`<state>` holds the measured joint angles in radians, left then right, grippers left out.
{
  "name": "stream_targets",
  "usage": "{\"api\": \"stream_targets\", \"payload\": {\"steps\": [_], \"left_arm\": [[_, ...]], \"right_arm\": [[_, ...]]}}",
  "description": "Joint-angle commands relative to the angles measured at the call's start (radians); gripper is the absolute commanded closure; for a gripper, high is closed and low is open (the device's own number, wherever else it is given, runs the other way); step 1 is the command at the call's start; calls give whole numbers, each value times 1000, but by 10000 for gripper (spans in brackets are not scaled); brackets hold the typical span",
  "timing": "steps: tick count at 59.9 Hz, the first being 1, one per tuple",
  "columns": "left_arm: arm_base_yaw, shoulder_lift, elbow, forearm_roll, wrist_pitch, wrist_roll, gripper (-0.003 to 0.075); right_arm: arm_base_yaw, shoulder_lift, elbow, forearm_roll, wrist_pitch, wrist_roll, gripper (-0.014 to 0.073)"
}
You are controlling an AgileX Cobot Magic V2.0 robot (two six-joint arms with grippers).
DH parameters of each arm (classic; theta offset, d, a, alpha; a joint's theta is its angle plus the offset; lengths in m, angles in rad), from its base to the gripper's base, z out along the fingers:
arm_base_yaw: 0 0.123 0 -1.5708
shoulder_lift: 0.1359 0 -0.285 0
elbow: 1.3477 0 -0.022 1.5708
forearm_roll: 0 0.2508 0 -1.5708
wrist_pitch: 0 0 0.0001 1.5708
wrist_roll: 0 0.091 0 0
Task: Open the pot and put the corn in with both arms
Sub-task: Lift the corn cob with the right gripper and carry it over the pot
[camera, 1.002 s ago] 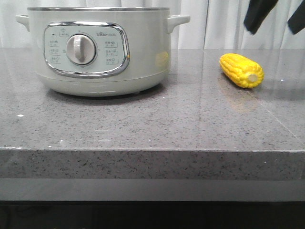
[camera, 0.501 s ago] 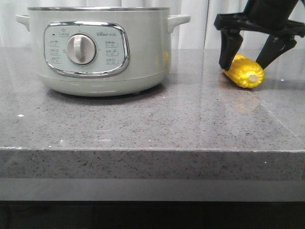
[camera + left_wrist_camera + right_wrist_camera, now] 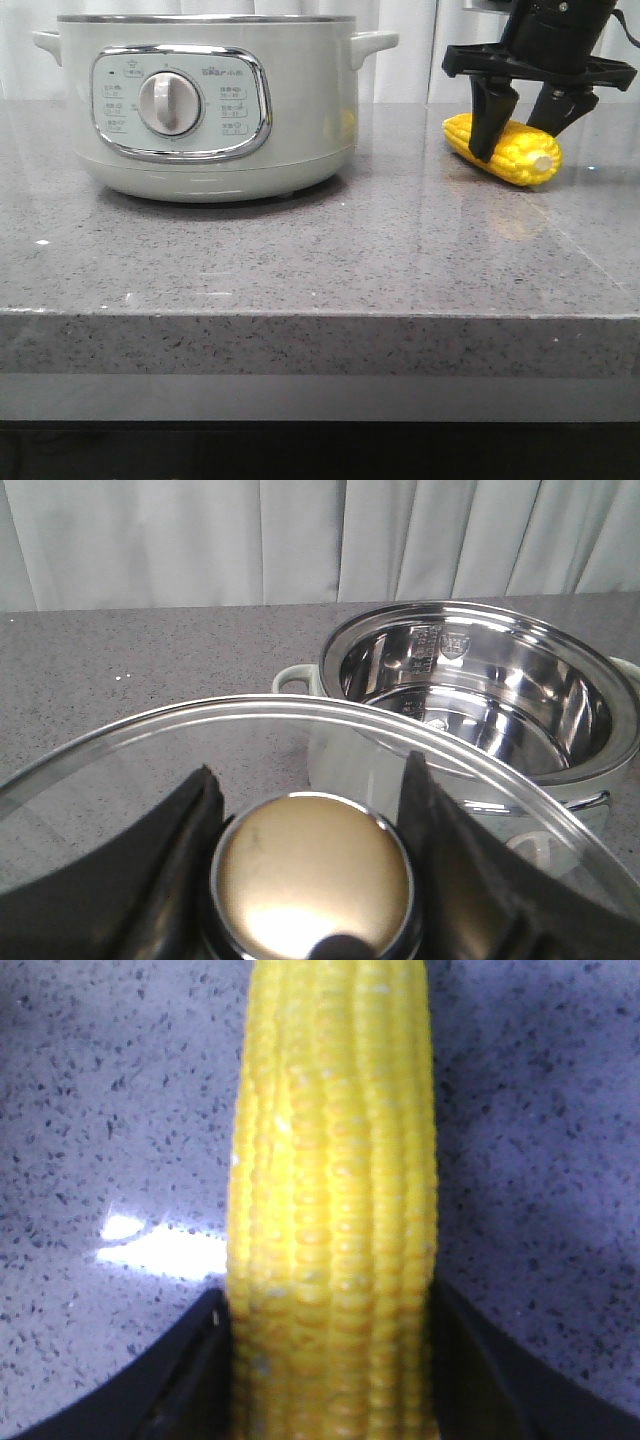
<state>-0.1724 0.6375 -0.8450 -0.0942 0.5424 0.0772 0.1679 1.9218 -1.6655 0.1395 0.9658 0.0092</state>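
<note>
Right gripper clamped across the corn; left gripper holds the lid clear of the open pot.

The right gripper point(image 3: 516, 125) has its fingers point(image 3: 190, 1375) closed against both flanks of the corn point(image 3: 502, 148), gripping its middle, which is the sound place: the cob looks stiff and light, but its rounded, ridged kernels could roll or slip if taken near the stub end. It lies at the counter's point(image 3: 300, 270) far right, well back from the front edge. The left gripper point(image 3: 312, 870) is clamped on the brass-coloured knob point(image 3: 312, 875) of the glass lid point(image 3: 150, 770), which looks breakable and smooth. The pot point(image 3: 205, 105) stands at the far left, well apart from the corn, its steel bowl point(image 3: 480, 695) bare. Open counter lies between them, so I judge a lift over the rim has room.
</note>
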Motion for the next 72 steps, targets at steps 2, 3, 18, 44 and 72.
{"api": "stream_targets", "payload": {"steps": [2,3,18,44,72], "left_arm": [[3,-6,-36,-12,-148,-4,512],[3,-6,-36,-12,-148,-4,512],[3,-6,-36,-12,-148,-4,512],[3,-6,-36,-12,-150,-4,512],[3,-6,-35,-12,-150,-4,512]], "right_arm": [[0,-118,-34,2,-23,-32,273],[0,-122,-34,2,-23,-33,273],[1,-291,-34,12,-43,-61,273],[200,-451,-34,37,-219,-97,273],[421,-269,-173,37,-320,-97,273]]}}
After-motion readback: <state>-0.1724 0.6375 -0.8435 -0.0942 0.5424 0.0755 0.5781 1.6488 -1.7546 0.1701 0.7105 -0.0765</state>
